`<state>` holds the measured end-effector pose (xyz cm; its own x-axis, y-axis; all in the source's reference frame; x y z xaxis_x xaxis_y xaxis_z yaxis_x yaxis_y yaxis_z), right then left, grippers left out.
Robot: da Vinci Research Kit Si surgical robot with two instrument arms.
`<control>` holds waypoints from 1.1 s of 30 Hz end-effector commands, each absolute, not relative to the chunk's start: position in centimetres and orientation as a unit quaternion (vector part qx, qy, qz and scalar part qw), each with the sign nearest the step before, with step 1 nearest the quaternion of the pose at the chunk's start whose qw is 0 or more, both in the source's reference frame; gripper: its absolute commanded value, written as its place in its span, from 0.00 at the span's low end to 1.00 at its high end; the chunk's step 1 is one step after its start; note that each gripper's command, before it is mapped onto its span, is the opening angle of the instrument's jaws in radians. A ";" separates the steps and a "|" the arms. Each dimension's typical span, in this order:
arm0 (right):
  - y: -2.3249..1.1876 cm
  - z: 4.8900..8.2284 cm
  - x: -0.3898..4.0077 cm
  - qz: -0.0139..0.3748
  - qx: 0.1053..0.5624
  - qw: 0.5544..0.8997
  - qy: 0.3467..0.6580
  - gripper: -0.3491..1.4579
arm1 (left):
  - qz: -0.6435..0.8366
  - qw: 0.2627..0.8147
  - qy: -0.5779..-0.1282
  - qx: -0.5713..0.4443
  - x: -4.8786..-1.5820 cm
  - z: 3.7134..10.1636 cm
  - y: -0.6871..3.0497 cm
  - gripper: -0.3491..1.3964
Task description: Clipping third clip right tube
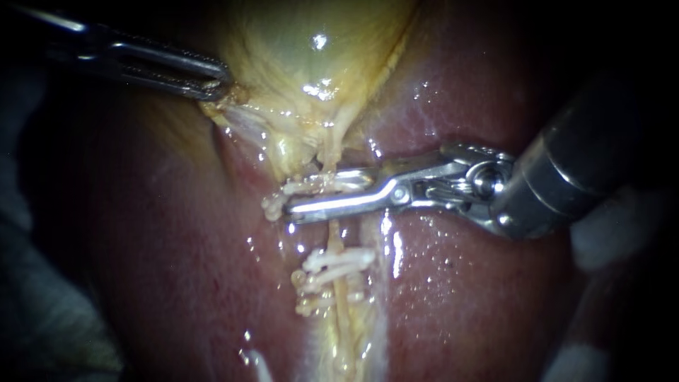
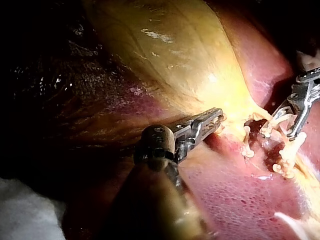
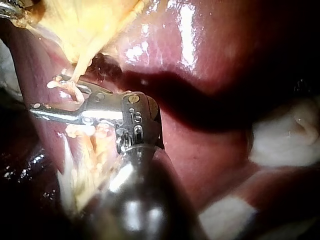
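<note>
A: Starting with the slender grey metal left instrument [image 1: 221, 81]?
B: Enters from the far left. Bites shut on the pale, frayed edge of the glossy yellow-green gallbladder [image 1: 311, 42], with no gap to be seen between the jaws. Confirmed from the left wrist camera: clamped right at the gallbladder's narrowing end.
A: And the bright steel right instrument [image 1: 300, 198]?
B: Reaches in from the right, across the wet dark-red liver [image 1: 460, 297]. Holds a white plastic clip [image 1: 304, 187] between narrowly parted jaws, pressed from the far side and the near side. Shows the clip's knobbed ends poking out left of the jaw tips.
A: Where to look for the tube?
B: Mid-scene. Thin, pale-yellow tube [image 1: 335, 240], running from the gallbladder's narrow end toward the near side along the liver. Passes between the right instrument's jaws, inside that clip, just near of the gallbladder.
A: Anything else on it?
B: A cluster of further white clips [image 1: 341, 259], crossing the tube on the near side of the jaws, close by but not touching them. Cannot settle the count.
A: Beyond the tissue?
B: Soft white wad [image 3: 280, 140], seen from the right wrist camera, beside the right instrument's shaft and well apart from its jaws.
</note>
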<state>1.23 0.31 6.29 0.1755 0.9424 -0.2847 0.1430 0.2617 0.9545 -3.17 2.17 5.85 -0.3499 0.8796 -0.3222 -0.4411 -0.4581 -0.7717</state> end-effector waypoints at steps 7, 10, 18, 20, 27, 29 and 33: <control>0.32 6.29 1.24 0.350 0.510 0.576 0.534 0.39 | 0.768 0.430 -0.293 -0.374 -3.17 5.85 2.17 0.00; 0.32 6.29 1.24 0.351 0.509 0.576 0.534 0.34 | 0.768 0.430 -0.293 -0.374 -3.17 5.85 2.17 0.00; 0.32 6.29 1.22 0.352 0.509 0.576 0.534 0.14 | 0.768 0.430 -0.293 -0.374 -3.17 5.84 2.18 0.00; 0.32 6.29 1.22 0.352 0.509 0.576 0.534 0.08 | 0.768 0.430 -0.293 -0.374 -3.17 5.84 2.18 0.00; 0.31 6.28 1.20 0.352 0.509 0.576 0.534 0.00 | 0.768 0.430 -0.293 -0.374 -3.17 5.85 2.18 0.00; 0.31 6.28 1.20 0.351 0.509 0.576 0.534 0.00 | 0.768 0.430 -0.293 -0.374 -3.17 5.85 2.18 0.00; 0.30 6.27 1.20 0.351 0.509 0.576 0.534 0.00 | 0.768 0.430 -0.293 -0.374 -3.17 5.85 2.18 0.00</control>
